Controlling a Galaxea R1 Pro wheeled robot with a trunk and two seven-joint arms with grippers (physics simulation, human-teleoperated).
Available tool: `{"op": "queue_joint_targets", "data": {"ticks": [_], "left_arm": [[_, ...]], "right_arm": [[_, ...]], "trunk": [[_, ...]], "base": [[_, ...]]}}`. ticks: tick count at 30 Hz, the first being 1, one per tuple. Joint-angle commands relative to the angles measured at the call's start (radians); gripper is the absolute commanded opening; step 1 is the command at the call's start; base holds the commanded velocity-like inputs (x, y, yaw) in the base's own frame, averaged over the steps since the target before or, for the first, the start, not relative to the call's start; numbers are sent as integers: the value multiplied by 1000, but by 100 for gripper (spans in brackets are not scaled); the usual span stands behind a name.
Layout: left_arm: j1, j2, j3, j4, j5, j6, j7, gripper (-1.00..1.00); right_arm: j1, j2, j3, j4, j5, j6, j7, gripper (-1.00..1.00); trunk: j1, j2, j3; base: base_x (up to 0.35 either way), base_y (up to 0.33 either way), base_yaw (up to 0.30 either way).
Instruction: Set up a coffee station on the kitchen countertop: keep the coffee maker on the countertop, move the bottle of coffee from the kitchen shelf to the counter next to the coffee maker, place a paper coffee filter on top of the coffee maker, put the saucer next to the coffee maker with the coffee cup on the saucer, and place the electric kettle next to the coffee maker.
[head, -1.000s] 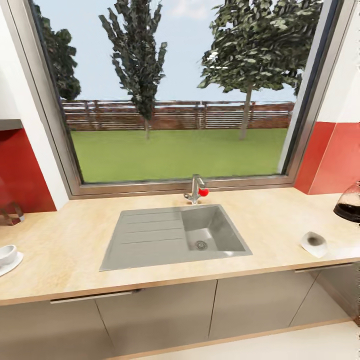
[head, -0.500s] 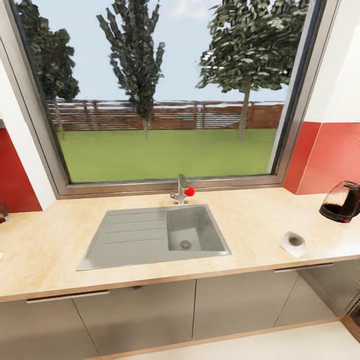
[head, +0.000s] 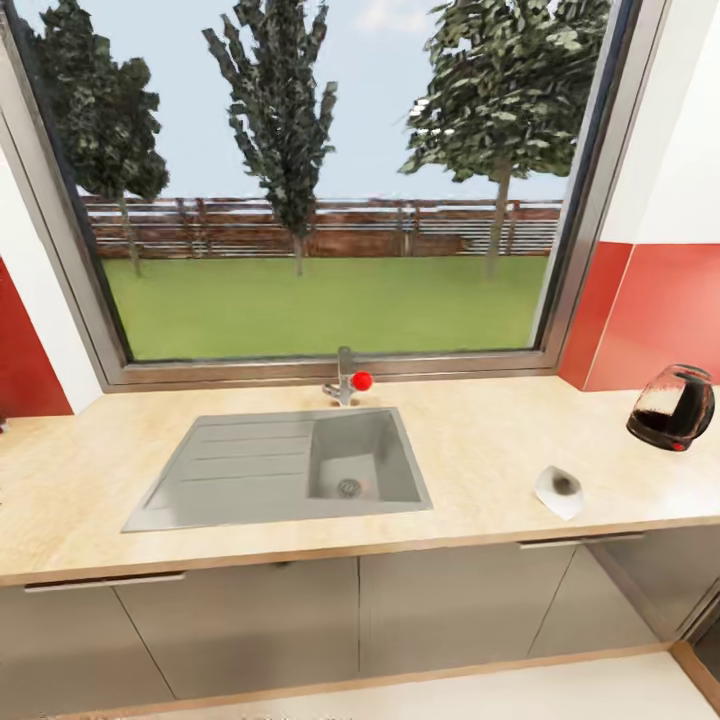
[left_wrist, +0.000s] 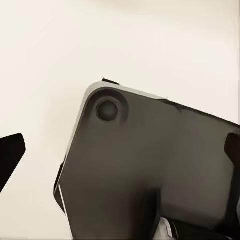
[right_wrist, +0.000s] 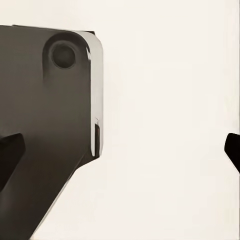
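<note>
In the head view a glass electric kettle with a dark lower half and a black handle stands at the right end of the wooden countertop. A white paper coffee filter lies near the counter's front edge, left of the kettle. The coffee maker, bottle, cup and saucer are out of view. My left gripper is open, its dark fingertips far apart over a dark grey part of the robot's body. My right gripper is open too, over the pale floor with nothing between its fingers.
A grey sink with a drainboard is set into the middle of the counter. A faucet with a red knob stands behind it. A large window spans the back wall, with red wall panels on both sides. Grey cabinet doors run below the counter.
The whole head view has shifted: the camera moved sideways to the right. The sink now sits further left, the kettle and filter show fully, and the cup and saucer at the left edge have left the picture.
</note>
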Motion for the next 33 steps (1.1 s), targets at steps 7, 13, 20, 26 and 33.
{"op": "queue_joint_targets", "data": {"ticks": [7, 13, 20, 26, 33], "left_arm": [[0, 0, 1, -1, 5, -2, -2, 100], [0, 0, 1, -1, 5, -2, -2, 100], [0, 0, 1, -1, 5, -2, -2, 100], [0, 0, 1, -1, 5, -2, -2, 100], [0, 0, 1, 0, 5, -2, -2, 100]], "right_arm": [[1, 0, -8, -2, 8, -1, -3, 100], [1, 0, -8, -1, 8, -1, -4, 100], [0, -2, -10, -2, 7, 0, -4, 100], [0, -2, -10, -1, 6, 0, -4, 100], [0, -3, -10, -2, 5, 0, -4, 100]], "trunk": [[1, -2, -5], [1, -2, -5], [1, -2, -5], [1, -2, -5], [1, -2, -5]], "base": [[0, -296, 79], [0, -297, 10], [0, -297, 1], [0, -298, 0], [0, -299, 0]]}}
